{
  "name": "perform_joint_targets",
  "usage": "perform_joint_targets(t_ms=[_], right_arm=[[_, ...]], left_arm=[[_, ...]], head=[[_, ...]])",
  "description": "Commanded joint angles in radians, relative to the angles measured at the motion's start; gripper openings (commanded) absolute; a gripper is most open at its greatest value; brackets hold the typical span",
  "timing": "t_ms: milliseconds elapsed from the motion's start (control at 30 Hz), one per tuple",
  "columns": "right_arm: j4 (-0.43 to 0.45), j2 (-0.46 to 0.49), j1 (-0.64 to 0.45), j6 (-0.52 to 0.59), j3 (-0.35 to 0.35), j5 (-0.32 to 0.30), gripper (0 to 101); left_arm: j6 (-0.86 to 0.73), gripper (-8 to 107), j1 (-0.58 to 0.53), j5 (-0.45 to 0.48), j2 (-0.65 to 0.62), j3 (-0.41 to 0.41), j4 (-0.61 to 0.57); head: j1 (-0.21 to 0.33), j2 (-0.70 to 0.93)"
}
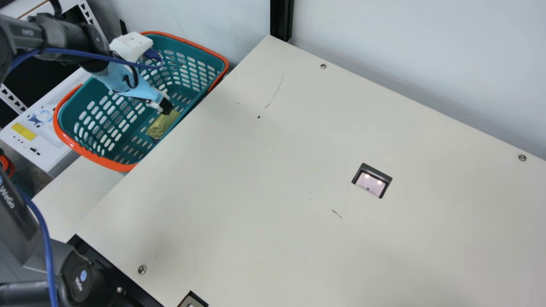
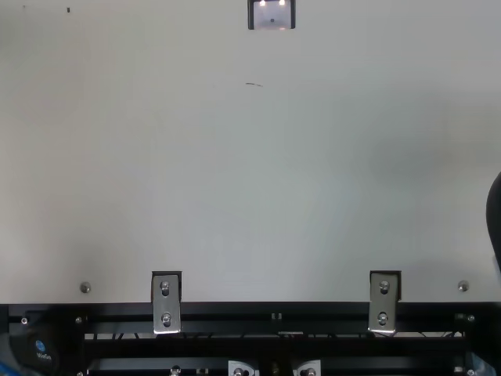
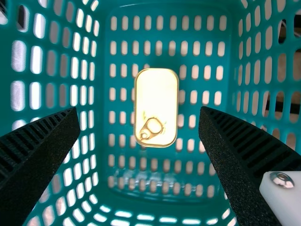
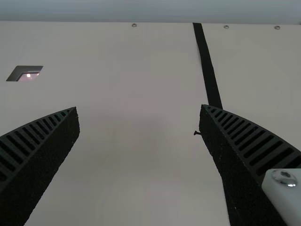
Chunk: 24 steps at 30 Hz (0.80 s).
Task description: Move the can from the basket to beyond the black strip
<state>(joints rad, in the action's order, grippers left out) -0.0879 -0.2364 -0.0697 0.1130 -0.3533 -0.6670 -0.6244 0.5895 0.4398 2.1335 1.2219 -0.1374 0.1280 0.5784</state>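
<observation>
Teal basket with slotted sides and an orange rim, at the far left, beside the desk. The left gripper points down into it, its black ribbed fingers released and standing well apart. Below the fingertips, in line with the gap between them and touching neither, the can lies flat on the basket floor: gold, oblong with rounded corners, a pull ring near one end. Right of these fingers spreads the cream desk, with a small dark-edged opening set in it and bright spots inside. Farther right, the right gripper is above the desk, its fingers likewise released, wide apart. Past them, a black strip runs along the desk, partly hidden behind one finger.
</observation>
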Motion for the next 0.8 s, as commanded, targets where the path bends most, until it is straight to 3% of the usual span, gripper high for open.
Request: perform_joint_targets(t_ms=[0, 433, 767], right_arm=[[0.0, 0.0, 0.0, 0.0, 0.0, 0.0, 101], [0.0, 0.0, 0.0, 0.0, 0.0, 0.0, 101], [0.0, 0.0, 0.0, 0.0, 0.0, 0.0, 101]], left_arm=[[0.057, 90, -0.009, 0.009, 0.024, 0.015, 0.02], [0.213, 90, -0.053, 0.12, 0.156, 0.139, 0.146], [0.196, 90, -0.058, 0.22, 0.241, 0.243, 0.175]], head=[[0.016, 0.014], [0.016, 0.014], [0.016, 0.014]])
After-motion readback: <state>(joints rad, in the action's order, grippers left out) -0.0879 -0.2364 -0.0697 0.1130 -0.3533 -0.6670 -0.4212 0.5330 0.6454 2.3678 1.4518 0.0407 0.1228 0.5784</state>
